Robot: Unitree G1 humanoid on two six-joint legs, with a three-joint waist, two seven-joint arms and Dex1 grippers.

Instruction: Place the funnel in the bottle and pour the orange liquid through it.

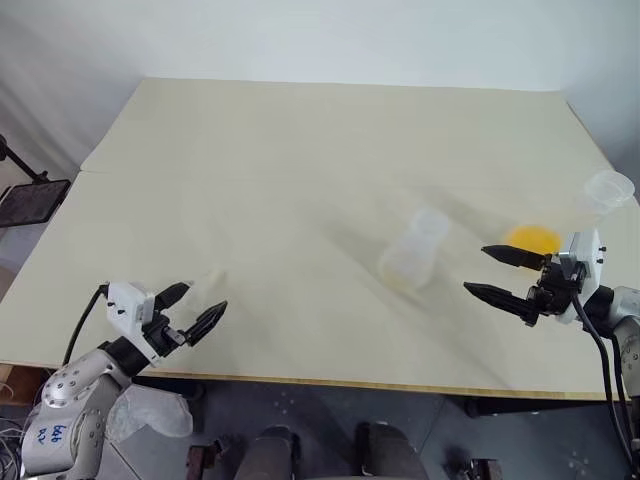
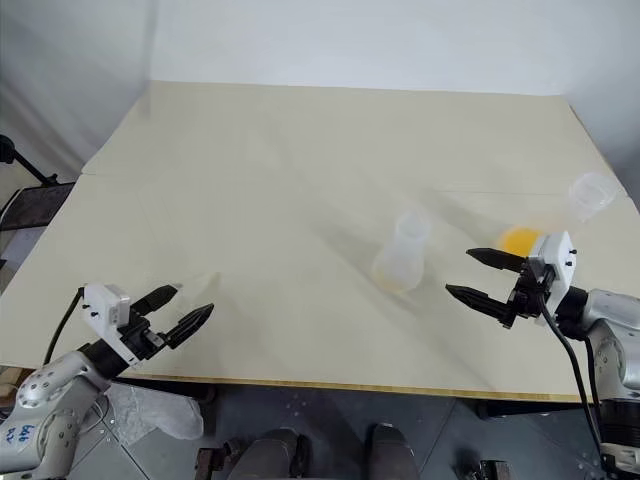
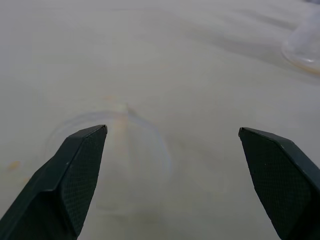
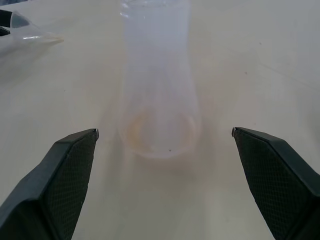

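The bottle (image 1: 412, 252) stands upright on the pale table (image 1: 280, 170), just ahead of the right gripper (image 1: 490, 270) and a little off toward the left-arm side of it, apart from both black fingers; in the right wrist view it rises squarely between the two spread fingertips, with clear table between it and them. It is clear and colourless, wide at the round base and narrowing to a neck with a flared mouth, and a faint yellowish ring shows at its bottom. The orange liquid (image 1: 531, 238) shows as a bright round patch right behind the right gripper's upper finger, on the far side from the bottle; its container's walls are too clear to make out. Farther out, near the table's right edge and beyond the right gripper, shows a clear, cup-like rim; which vessel it belongs to cannot be told. The right gripper's jaws stand wide apart, holding nothing. Well away across the table, at the near left edge, the left gripper (image 1: 198, 305) also has its jaws wide apart and empty; just ahead of its fingers is the clear funnel, close to but not visibly touching them.
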